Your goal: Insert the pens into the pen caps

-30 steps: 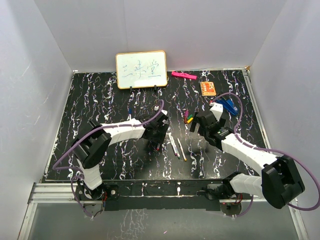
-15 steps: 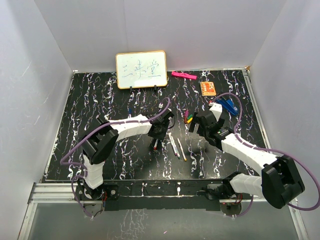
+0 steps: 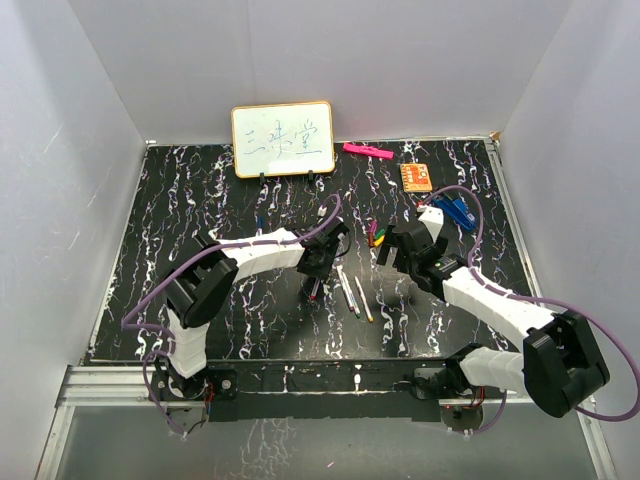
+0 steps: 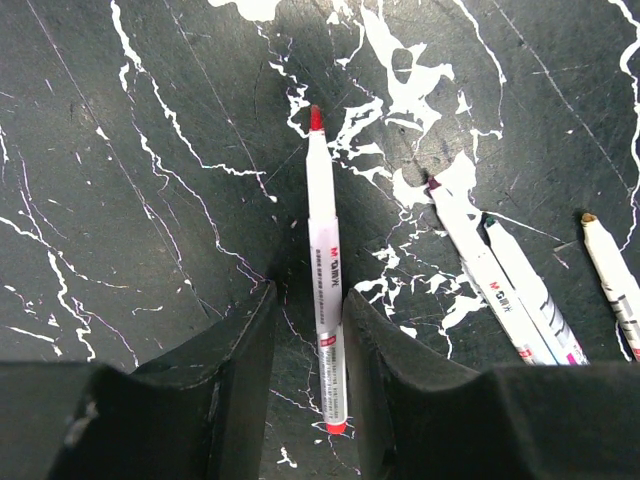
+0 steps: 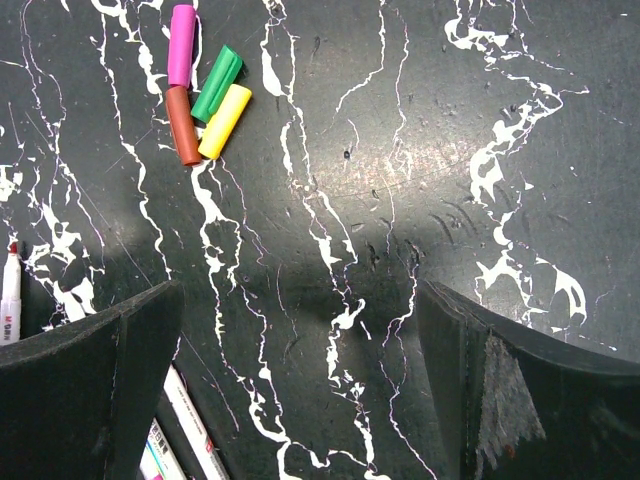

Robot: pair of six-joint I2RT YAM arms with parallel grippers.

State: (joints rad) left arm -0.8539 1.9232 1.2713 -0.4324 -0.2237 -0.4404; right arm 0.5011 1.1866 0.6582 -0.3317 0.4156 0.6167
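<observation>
Between left jaws, slightly apart: red-tipped pen (image 4: 322, 260), unclamped. Right jaws wide apart.

Work surface: a bench (image 3: 190, 200) with a black top veined in white, in a marble pattern. Enclosure: plain white panels on three sides, namely the rear wall (image 3: 400, 60), the left wall (image 3: 60, 200) and the right wall (image 3: 590, 150). Near edge: an aluminium rail (image 3: 110, 385) runs across the bench front. Lighting: even and diffuse, with soft shadows.

Smooth plastic pens (image 4: 323, 270), matt marbled table (image 4: 150, 150), caps (image 5: 224, 121) probably plastic
</observation>
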